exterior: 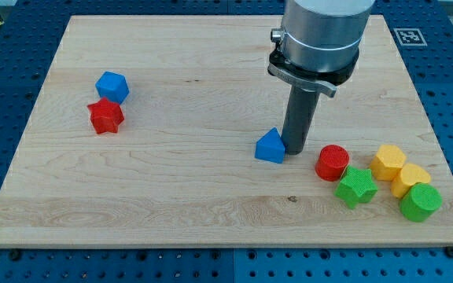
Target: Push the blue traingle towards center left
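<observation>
The blue triangle [270, 147] lies on the wooden board [211, 79], a little right of the middle. My tip [295, 149] stands right beside it on its right side, touching or almost touching it. The dark rod comes down from the grey arm at the view's top.
A blue cube and a red star [105, 116] sit together at the view's left. At the lower right are a red cylinder [333, 162], a green star [356, 187], two yellow blocks [388, 161] [410, 179] and a green cylinder [421, 202].
</observation>
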You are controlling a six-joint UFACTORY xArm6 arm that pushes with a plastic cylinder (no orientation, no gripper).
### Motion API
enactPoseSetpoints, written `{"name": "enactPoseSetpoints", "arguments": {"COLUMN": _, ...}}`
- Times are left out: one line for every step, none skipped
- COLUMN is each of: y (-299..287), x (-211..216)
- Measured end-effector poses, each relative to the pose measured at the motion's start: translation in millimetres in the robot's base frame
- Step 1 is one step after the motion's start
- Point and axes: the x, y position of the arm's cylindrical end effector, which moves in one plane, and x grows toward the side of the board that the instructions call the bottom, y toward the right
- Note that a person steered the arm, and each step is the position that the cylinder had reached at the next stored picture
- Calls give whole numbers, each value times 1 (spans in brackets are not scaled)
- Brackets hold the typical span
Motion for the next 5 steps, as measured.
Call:
{"name": "enactPoseSetpoints", "arguments": {"y": -17, "x": 1}}
{"name": "enactPoseSetpoints", "arguments": {"y": -40, "x": 6}}
{"name": "enactPoseSetpoints", "arguments": {"y": -60, "x": 8}}
{"name": "enactPoseSetpoints", "arguments": {"y": -71, "x": 10}}
{"name": "enactPoseSetpoints", "arguments": {"y": -76, "x": 19}}
